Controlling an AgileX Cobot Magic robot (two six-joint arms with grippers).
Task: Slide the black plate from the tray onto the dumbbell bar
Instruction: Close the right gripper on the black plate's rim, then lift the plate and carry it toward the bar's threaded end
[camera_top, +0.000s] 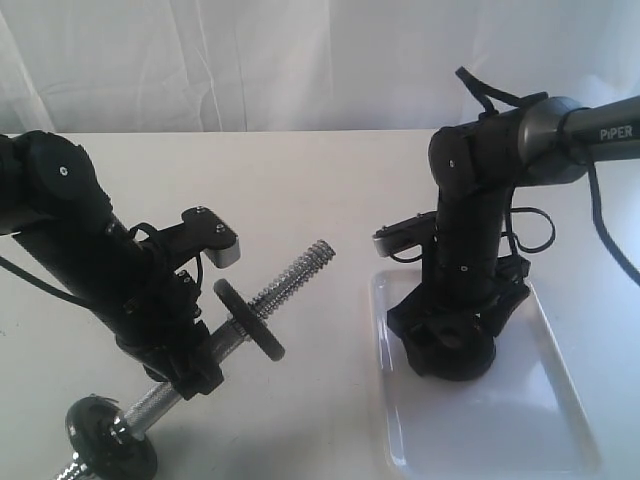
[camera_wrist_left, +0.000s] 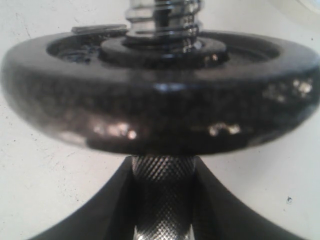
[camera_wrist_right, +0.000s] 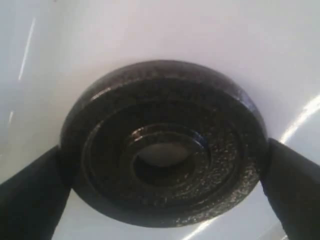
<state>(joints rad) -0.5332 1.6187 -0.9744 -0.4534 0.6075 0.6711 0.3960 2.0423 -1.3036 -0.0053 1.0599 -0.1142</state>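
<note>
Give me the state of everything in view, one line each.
black plate, lying flat in the tray
right tool, straddling the plate, grip unclear
left tool, shut on the dumbbell bar
dumbbell bar, held tilted, threaded end bare
tray, holding the plate

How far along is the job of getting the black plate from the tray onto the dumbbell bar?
Done: the left claw grips the dumbbell bar, tilted with one threaded end free. In hand: the right claw straddles the black plate, which lies flat in the tray; a firm grip cannot be confirmed. To do: lifting it and threading it onto the bar.
</note>
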